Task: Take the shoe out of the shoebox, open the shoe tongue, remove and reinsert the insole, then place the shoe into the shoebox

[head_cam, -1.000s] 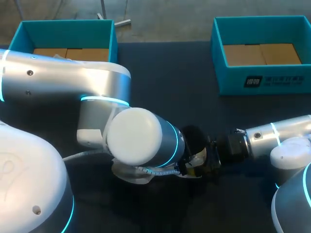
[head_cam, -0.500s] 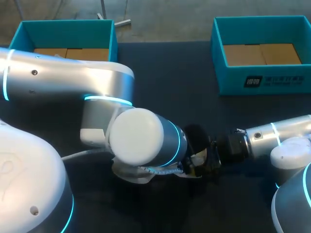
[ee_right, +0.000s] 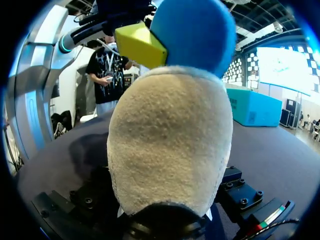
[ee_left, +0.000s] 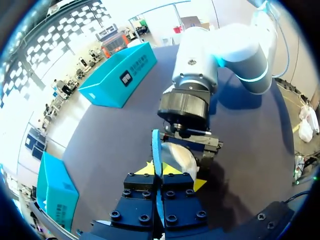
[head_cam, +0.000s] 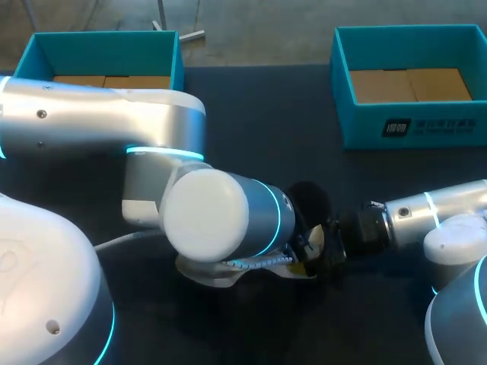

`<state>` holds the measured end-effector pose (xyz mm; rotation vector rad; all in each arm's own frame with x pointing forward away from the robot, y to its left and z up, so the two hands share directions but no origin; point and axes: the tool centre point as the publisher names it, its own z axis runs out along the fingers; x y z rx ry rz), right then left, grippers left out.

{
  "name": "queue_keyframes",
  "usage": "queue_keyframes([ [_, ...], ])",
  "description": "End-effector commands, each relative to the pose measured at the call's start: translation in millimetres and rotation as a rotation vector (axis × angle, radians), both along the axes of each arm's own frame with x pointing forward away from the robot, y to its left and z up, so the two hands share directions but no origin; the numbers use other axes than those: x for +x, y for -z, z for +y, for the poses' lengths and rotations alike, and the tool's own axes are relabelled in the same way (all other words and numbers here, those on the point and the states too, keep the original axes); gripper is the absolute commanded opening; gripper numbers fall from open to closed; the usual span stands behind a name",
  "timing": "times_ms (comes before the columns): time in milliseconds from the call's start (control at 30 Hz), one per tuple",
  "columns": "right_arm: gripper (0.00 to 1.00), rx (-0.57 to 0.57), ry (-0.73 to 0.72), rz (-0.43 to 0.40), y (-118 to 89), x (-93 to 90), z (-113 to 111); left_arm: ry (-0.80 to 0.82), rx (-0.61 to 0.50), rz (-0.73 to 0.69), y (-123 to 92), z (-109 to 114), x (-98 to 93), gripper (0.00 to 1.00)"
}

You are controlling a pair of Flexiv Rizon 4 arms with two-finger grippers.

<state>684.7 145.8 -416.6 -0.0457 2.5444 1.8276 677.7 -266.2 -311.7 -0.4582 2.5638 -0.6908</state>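
Although the left arm's bulk covers most of the work in the head view, a scrap of the cream shoe shows touching the right gripper [head_cam: 326,249]; whether that gripper is clenched or released cannot be told.

In the left wrist view, the left gripper [ee_left: 160,172] is clamped on the insole's thin blue edge, a yellow tip pressed to either side, and the right arm's black wrist sits just beyond the insole.

In the right wrist view, the insole stands upright, its foot sunk in the cream shoe [ee_right: 165,226], with one yellow fingertip [ee_right: 140,46] of the left gripper against the insole's blue top.
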Motion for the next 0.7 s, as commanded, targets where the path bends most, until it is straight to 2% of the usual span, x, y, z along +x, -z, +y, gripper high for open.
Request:
queue_keyframes([
  [33, 0.0, -0.006, 0.0, 0.001, -0.3, -0.5, 2.8, -0.014, 0.005, -0.017, -1.8, -8.8, -0.5, 0.0],
  [267, 0.0, -0.006, 0.0, 0.001, -0.3, -0.5, 2.8, 0.014, 0.022, -0.012, 0.8, -16.1, 4.1, 0.0],
  [367, 0.0, -0.006, 0.0, 0.001, -0.3, -0.5, 2.8, 0.038, 0.024, -0.007, 2.7, -13.1, -1.0, 0.38],
  [433, 0.0, -0.006, 0.0, 0.001, -0.3, -0.5, 2.8, 0.045, 0.029, -0.011, 3.5, -12.0, -2.5, 0.48],
  [500, 0.0, -0.006, 0.0, 0.001, -0.3, -0.5, 2.8, 0.049, 0.03, -0.009, 4.8, -8.9, -4.6, 0.65],
  [533, 0.0, -0.006, 0.0, 0.001, -0.3, -0.5, 2.8, 0.054, 0.031, -0.01, 4.8, -6.8, -6.4, 0.71],
  [700, 0.0, -0.006, 0.0, 0.001, -0.3, -0.5, 2.8, 0.102, 0.019, -0.013, 3.4, 3.1, -13.2, 0.67],
])
